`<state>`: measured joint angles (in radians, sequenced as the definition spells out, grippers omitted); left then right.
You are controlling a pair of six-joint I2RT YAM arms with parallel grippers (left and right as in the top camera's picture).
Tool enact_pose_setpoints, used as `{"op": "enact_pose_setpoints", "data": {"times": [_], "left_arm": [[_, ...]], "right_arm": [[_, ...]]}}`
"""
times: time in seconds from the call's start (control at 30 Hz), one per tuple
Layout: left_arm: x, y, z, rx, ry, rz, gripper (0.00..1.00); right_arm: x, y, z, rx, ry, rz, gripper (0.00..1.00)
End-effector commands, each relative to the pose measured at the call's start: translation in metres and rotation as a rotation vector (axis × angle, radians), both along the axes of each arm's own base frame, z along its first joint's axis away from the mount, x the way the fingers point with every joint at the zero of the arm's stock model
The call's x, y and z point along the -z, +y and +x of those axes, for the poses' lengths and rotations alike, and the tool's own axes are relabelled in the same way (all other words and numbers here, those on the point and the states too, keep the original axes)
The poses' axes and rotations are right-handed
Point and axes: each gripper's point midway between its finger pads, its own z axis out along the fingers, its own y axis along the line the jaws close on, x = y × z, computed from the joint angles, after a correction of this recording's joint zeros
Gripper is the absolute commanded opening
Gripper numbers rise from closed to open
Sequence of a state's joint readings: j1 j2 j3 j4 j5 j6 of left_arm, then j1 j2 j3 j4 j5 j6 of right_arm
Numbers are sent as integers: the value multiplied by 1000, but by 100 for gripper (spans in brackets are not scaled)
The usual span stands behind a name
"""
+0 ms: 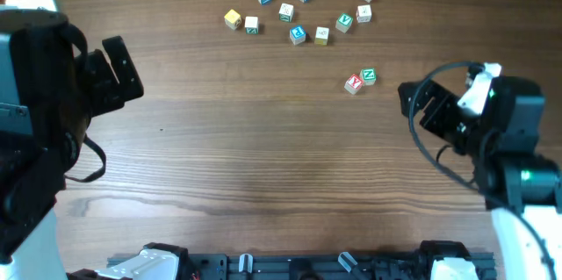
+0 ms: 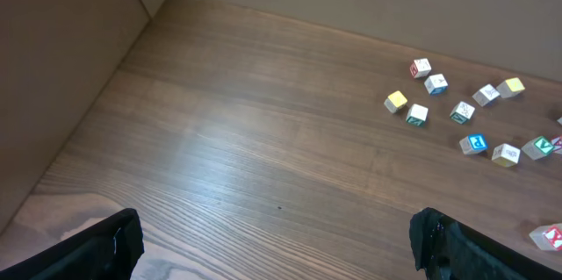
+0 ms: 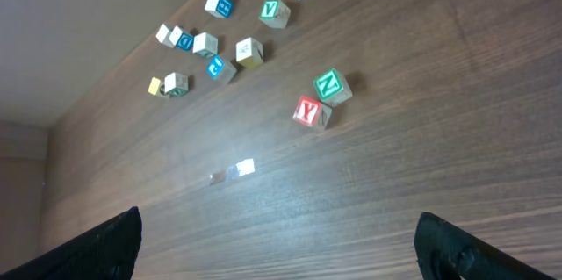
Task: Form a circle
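Several small pale wooden letter cubes lie loosely scattered at the far middle of the table; no circle shows among them. A red-printed cube and a green-printed cube sit touching, apart from the rest and nearer the right arm; the right wrist view shows the red cube beside the green cube. My left gripper hangs open at the left, far from the cubes, its jaws wide with nothing between them. My right gripper is open and empty, a little to the right of the pair.
Dark wood-grain table runs across the view. A yellow cube marks the scatter's left end. A tan wall borders the table's left and far sides. A black rail lines the front edge.
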<state>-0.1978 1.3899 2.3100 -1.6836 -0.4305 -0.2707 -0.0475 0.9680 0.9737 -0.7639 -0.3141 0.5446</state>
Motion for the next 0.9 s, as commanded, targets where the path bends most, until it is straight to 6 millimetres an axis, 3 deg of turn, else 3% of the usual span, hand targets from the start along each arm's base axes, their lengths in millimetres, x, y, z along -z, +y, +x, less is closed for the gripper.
{"op": "enact_pose_setpoints", "data": {"times": [0.0,0.3,0.53,0.87], "left_arm": [[0,4,0,-15,0,13,100],[0,4,0,-15,0,13,100],[0,4,0,-15,0,13,100],[0,4,0,-15,0,13,100]], "right_arm": [[-20,-2,24,-14,-1,-13,99],[-26,-1,85,-38,102,-29,99],[-18,40,128,-57,132,-98,99],[-10,81,175,-120,131,-113,99]]}}
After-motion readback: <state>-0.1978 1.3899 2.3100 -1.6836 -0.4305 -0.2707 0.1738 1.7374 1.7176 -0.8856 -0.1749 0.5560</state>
